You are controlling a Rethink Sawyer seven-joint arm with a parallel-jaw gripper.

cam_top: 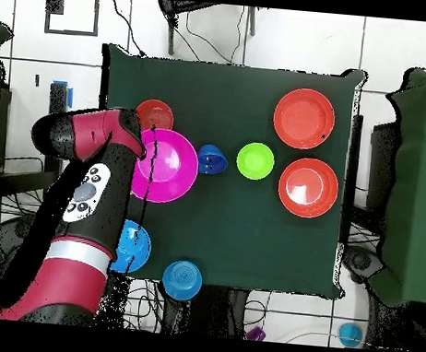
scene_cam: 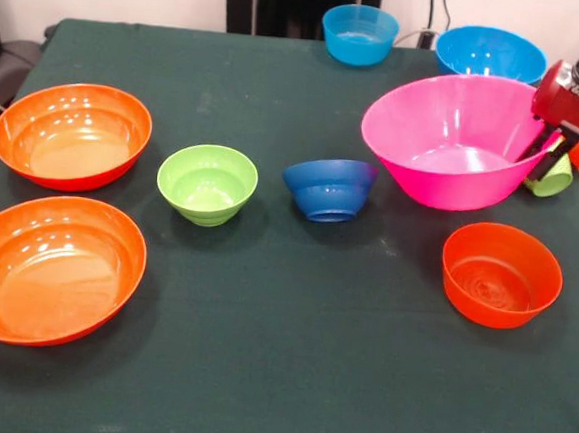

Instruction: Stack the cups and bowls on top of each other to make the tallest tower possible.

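one pink bowl (scene_cam: pixel 456 139) upright, tilted, mouth up

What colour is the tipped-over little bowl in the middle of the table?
Dark blue. The little bowl shows best in the front view, lying tilted between the green and pink bowls.

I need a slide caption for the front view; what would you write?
Sawyer's gripper reaches over the rim of the big pink bowl; orange, green and blue bowls sit unstacked.
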